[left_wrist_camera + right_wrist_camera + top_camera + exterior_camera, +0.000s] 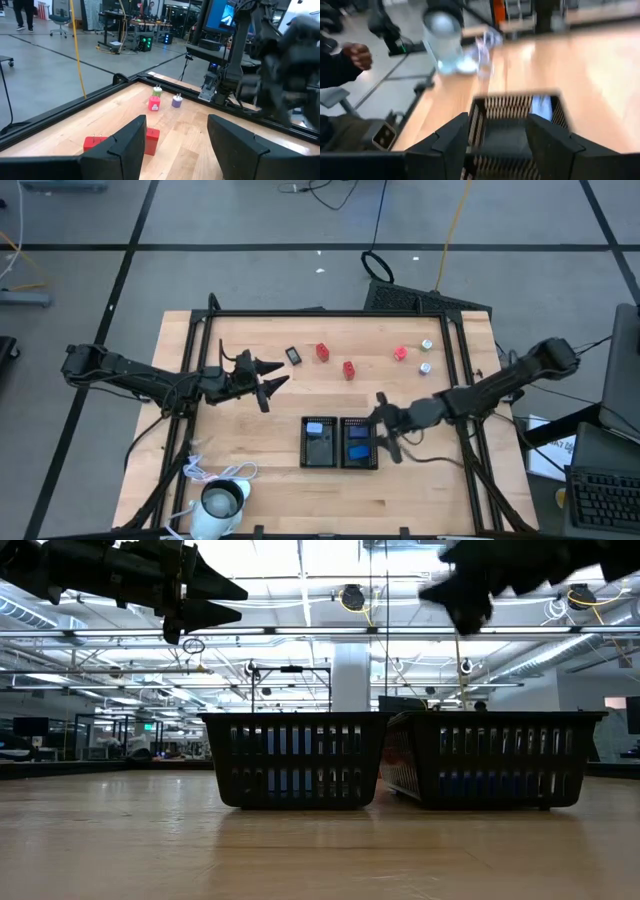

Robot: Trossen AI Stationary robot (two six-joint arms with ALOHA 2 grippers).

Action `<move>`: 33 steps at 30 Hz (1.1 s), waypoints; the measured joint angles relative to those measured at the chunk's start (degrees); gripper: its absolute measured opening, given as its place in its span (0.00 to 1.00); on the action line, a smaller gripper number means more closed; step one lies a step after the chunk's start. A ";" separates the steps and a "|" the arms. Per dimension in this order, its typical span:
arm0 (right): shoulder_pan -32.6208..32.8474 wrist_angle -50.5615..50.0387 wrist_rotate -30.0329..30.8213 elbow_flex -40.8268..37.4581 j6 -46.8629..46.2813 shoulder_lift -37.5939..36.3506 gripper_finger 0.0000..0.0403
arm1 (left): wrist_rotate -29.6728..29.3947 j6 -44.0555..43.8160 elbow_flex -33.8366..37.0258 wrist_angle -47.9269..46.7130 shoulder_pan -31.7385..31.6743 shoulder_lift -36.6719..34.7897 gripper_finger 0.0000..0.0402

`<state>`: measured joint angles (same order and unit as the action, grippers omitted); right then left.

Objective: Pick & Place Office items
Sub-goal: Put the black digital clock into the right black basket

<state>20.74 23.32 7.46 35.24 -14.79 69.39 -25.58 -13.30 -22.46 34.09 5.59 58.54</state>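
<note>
Wooden table (250, 440): left gripper (270, 378) empty, parted; right gripper (383, 427) parted above trays (340, 442).

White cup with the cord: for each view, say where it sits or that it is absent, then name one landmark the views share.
High view: white cup at the lower left corner of the wooden table.
Low view: not in it.
Left wrist view: not in it.
Right wrist view: blurred, near the top, beyond the black tray.
Shared landmark: the wooden table, in all four.
</note>
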 joint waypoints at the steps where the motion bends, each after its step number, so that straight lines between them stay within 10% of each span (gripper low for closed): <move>1: -0.26 0.26 -0.04 0.00 2.68 -1.84 0.46 | 0.00 0.00 0.00 0.00 0.00 0.00 0.53; 8: -4.25 14.35 -0.06 -5.67 16.51 -10.89 0.45 | 0.01 0.00 0.00 0.43 0.00 0.00 0.53; 22: -9.73 36.40 -0.08 -20.61 10.01 -12.42 0.44 | -0.19 -8.87 -0.72 0.38 -0.81 0.66 0.53; 33: -10.70 34.14 -0.21 -20.68 9.45 -12.33 0.43 | -1.16 -16.73 -26.79 -47.90 -13.10 15.89 0.60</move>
<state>10.04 57.46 7.25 14.57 -5.34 57.06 -26.75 -30.03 -49.25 -13.81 -7.51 74.43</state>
